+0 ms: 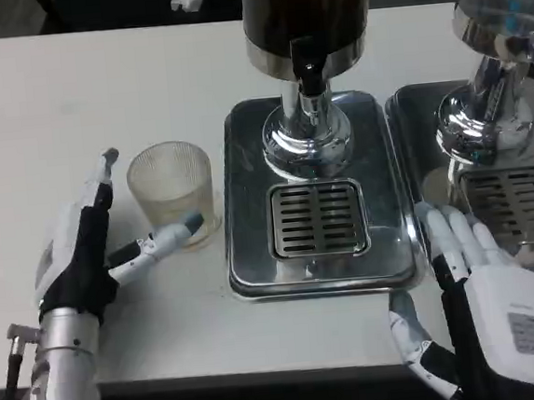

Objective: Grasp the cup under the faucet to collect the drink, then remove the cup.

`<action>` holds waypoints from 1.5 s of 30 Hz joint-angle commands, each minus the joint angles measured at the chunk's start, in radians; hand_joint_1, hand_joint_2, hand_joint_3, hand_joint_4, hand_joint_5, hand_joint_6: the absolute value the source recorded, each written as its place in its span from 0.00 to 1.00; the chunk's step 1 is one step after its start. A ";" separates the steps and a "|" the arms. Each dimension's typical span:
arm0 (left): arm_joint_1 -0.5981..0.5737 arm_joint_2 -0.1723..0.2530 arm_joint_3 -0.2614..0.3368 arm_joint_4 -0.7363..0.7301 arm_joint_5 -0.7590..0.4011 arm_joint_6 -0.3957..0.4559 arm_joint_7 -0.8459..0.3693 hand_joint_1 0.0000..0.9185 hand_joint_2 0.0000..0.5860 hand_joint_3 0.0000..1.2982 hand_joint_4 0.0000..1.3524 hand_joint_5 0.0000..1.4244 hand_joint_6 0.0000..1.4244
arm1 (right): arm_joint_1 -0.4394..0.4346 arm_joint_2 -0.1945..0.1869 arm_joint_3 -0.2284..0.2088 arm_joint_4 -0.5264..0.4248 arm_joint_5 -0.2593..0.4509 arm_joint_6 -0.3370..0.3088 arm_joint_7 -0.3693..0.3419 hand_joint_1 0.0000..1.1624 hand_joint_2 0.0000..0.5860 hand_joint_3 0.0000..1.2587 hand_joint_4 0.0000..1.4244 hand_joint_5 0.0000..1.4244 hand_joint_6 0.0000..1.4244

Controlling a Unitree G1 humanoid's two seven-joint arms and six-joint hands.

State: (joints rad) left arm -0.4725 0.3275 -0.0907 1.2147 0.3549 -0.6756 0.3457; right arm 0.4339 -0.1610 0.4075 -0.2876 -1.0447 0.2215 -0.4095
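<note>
A clear ribbed plastic cup [174,191] stands upright on the white table, left of the dispenser's steel tray [249,211]. The dark drink dispenser [305,14] rises from the back part of the tray, its black faucet [308,70] hanging above the slotted drain grate [317,219]. My left hand [88,244] lies open just left of the cup, its thumb reaching to the cup's base, the other fingers stretched up beside it without closing around it. My right hand [486,298] is open at the lower right, fingers flat near the tray's right edge, holding nothing.
A second dispenser [496,39] on its own steel tray [421,140] with a drain grate [520,201] stands at the right. The table's front edge runs along the bottom of the picture. Bare white tabletop [71,95] stretches to the left and behind the cup.
</note>
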 commanded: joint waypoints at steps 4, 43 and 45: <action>-0.071 -0.027 0.013 0.038 -0.035 0.021 -0.022 0.42 0.07 0.00 0.08 0.08 0.00 | 0.017 0.012 0.007 -0.038 -0.021 0.019 0.014 0.43 0.86 0.04 0.02 0.05 0.12; -0.069 -0.040 -0.071 0.058 0.041 0.069 0.115 0.75 0.09 0.13 0.88 0.00 0.00 | 0.062 0.056 0.000 -0.066 -0.001 0.020 0.006 0.45 0.84 0.06 0.02 0.07 0.17; -0.067 -0.038 -0.073 0.058 0.044 0.064 0.115 0.74 0.08 0.09 0.85 0.00 0.01 | 0.062 0.057 -0.001 -0.066 0.002 0.018 0.007 0.45 0.84 0.06 0.02 0.07 0.17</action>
State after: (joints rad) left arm -0.5602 0.2905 -0.1501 1.2637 0.3865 -0.6176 0.4625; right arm 0.4915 -0.1100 0.4096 -0.3441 -1.0555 0.2455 -0.3966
